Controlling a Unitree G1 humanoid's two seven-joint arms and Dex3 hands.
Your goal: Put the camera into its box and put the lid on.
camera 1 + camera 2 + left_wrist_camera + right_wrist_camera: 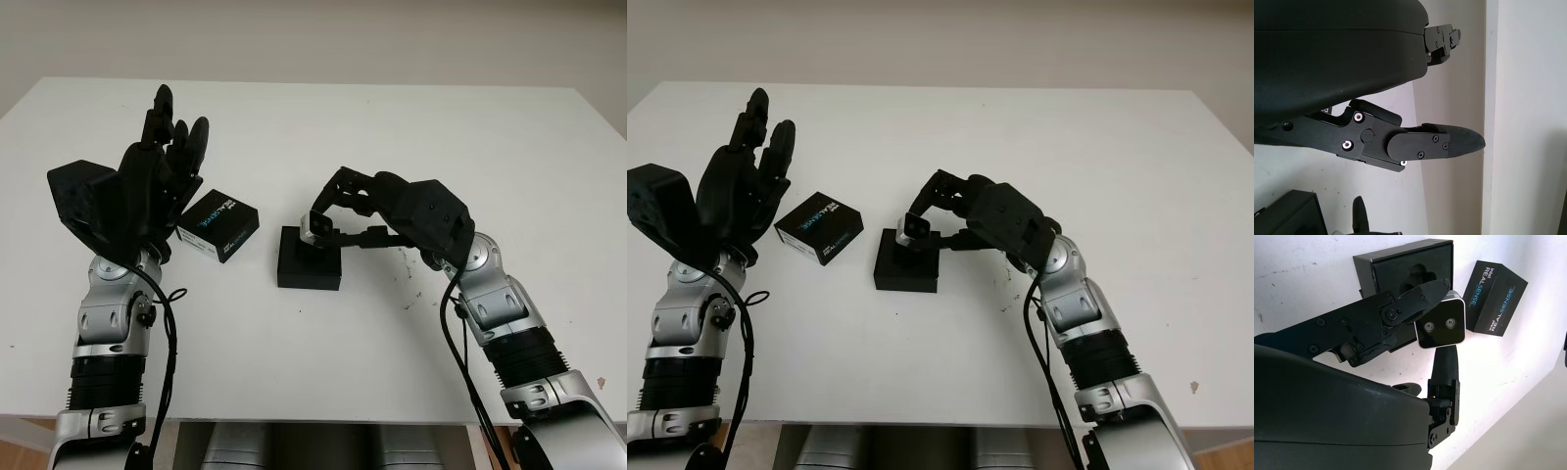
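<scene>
My right hand is shut on the small silver camera, holding it just above the open black box in the middle of the table. In the right wrist view the camera shows its dark lens face, pinched between my fingers over the box's foam insert. The black lid with blue lettering lies left of the box. My left hand is raised above the table beside the lid, open and holding nothing.
The white table stretches wide behind and to the right of the box. Its front edge runs near my arms. A pale wall rises beyond the far edge.
</scene>
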